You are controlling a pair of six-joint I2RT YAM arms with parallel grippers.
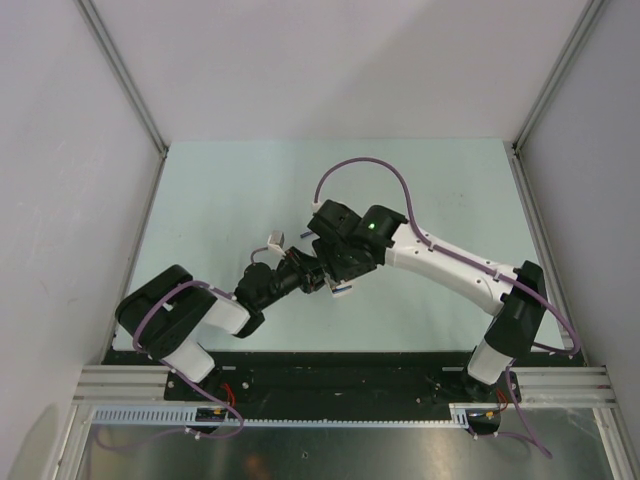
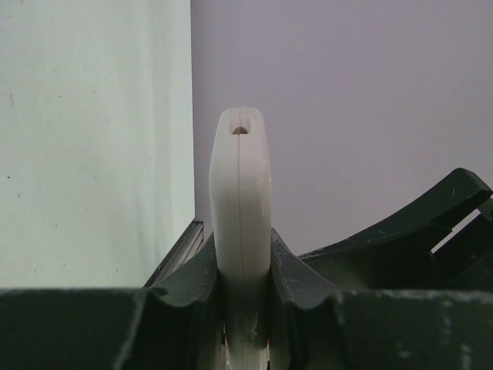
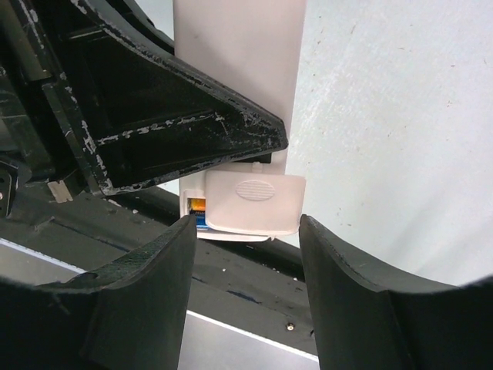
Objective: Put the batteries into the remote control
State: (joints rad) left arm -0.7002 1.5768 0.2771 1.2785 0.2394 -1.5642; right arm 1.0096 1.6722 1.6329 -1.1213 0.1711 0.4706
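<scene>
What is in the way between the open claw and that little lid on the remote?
Nothing visible. The right gripper is open, its fingers flanking the lid directly. The left gripper clamps the remote control farther up, out of the path.

Crowded at mid-bench, open toward the walls

The arms meet over the middle of the bench [image 1: 210, 200]. There the left gripper [image 2: 240, 245] is clamped on the remote control [image 2: 240, 185], and the remote's rounded far end stands free beyond the fingers. The right gripper [image 3: 246, 227] sits with jaws apart on either side of the battery cover [image 3: 254, 202], with a narrow gap on each side. The left gripper's black finger [image 3: 177, 116] lies just above it. Bare bench runs back and sideways to the enclosure walls [image 1: 60, 150].
</scene>
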